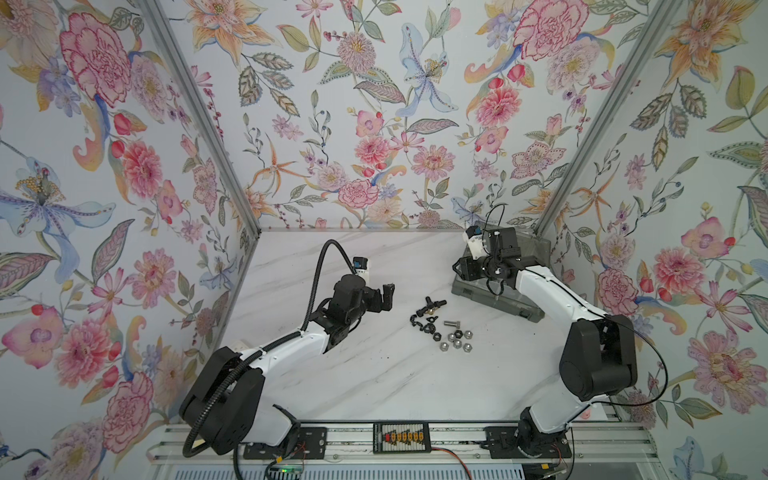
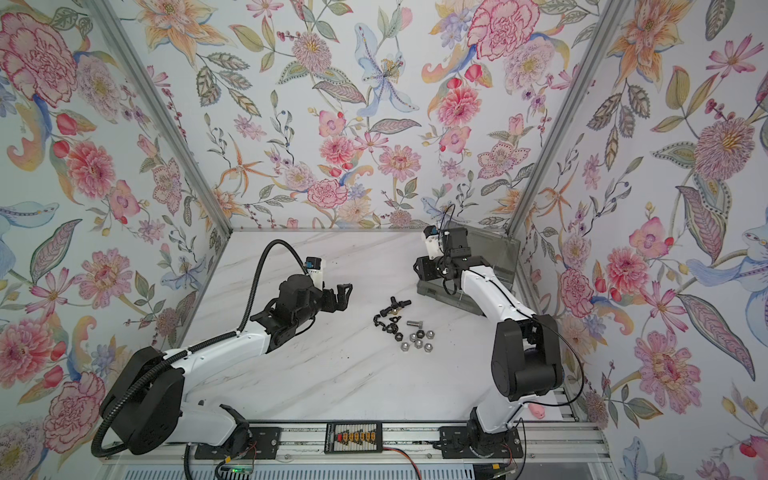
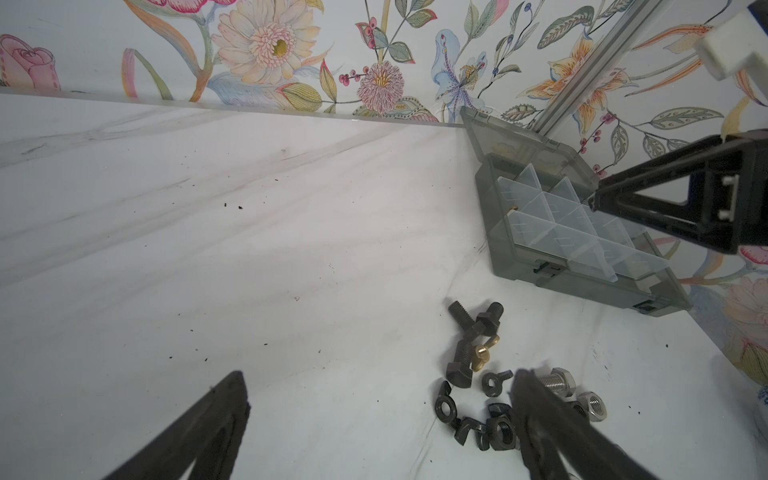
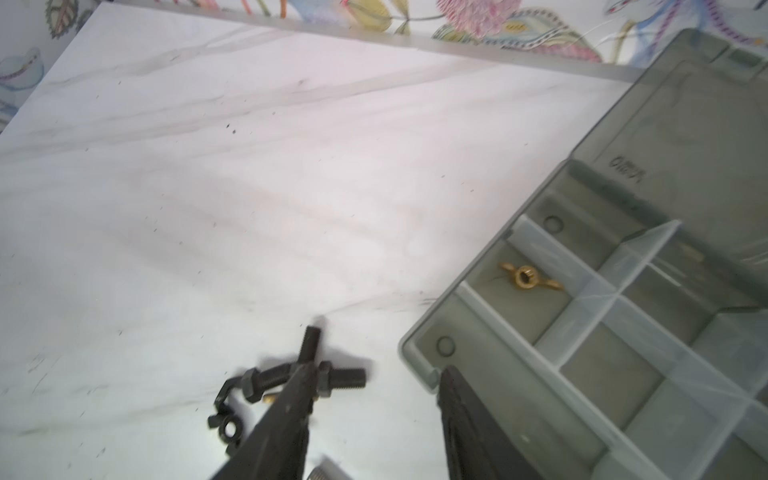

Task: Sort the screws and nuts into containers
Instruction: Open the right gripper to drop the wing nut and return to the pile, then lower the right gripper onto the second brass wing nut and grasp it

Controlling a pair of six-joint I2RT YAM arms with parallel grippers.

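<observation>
Screws: black bolts lie crossed in a heap on the marble table, between the two arms; a silver bolt lies just beside them.
Nuts: silver ones cluster on the table below the silver bolt; black ones touch the heap's edge.
Containers: the organiser box stands open at the table's far right; one compartment holds a brass wing nut, the others seen look bare.
Right gripper: jaws parted, nothing between them, poised at the box's near corner.
Left gripper: jaws wide apart, empty, raised beside the heap.
Risk, tangled heap: closing on crossed bolts may lift two parts or flick one away.
Risk, mixing: a second brass wing nut lies wedged among the bolts and may ride along.
Risk, box edge: a jaw could catch the rim and shove the box.
</observation>
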